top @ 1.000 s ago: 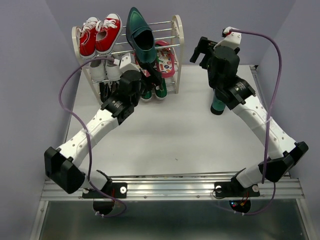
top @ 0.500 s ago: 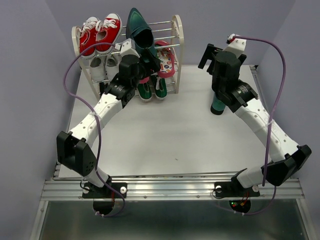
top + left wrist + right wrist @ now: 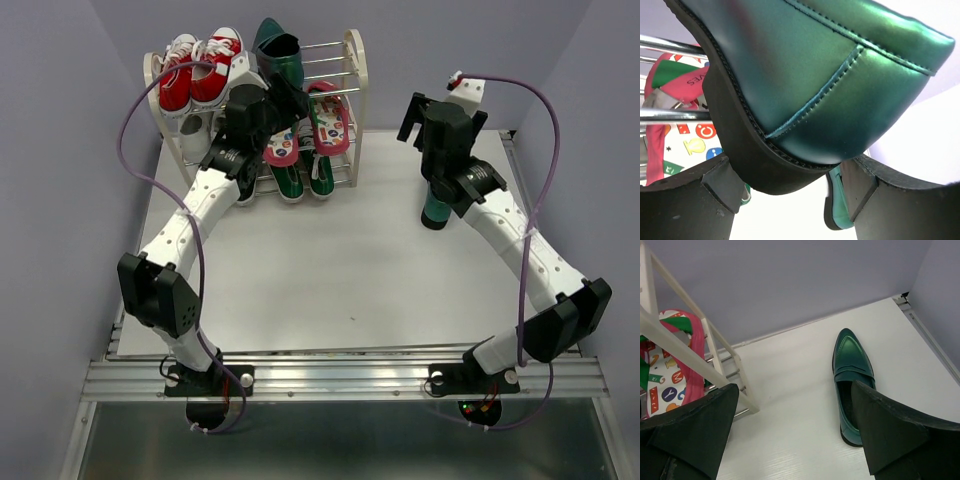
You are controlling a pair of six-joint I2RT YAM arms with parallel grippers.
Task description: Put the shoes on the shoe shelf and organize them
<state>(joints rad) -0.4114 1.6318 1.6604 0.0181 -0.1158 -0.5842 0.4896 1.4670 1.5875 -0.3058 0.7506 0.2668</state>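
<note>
My left gripper [image 3: 285, 92] is at the top tier of the shoe shelf [image 3: 355, 60], shut on the heel of a glossy teal dress shoe [image 3: 277, 50]. In the left wrist view the heel [image 3: 830, 90] sits between my fingertips [image 3: 792, 180]. The second teal dress shoe [image 3: 435, 210] lies on the table at the right, also in the right wrist view [image 3: 852, 385]. My right gripper [image 3: 410, 115] hangs above it, open and empty [image 3: 794, 390]. Pink-red flip-flops [image 3: 330, 120] are on the middle tier. Green sneakers [image 3: 320, 175] are on the bottom tier.
Red sneakers [image 3: 195, 75] fill the left of the top tier and white sneakers [image 3: 195, 130] sit below them. The shelf's cream side frame [image 3: 675, 345] is left of my right gripper. A purple wall stands behind, with a metal rail [image 3: 340, 375] at the near edge.
My left arm has moved the teal shoe farther back at the top tier, toe now pointing to the back. The right arm has moved down and sideways a little.
</note>
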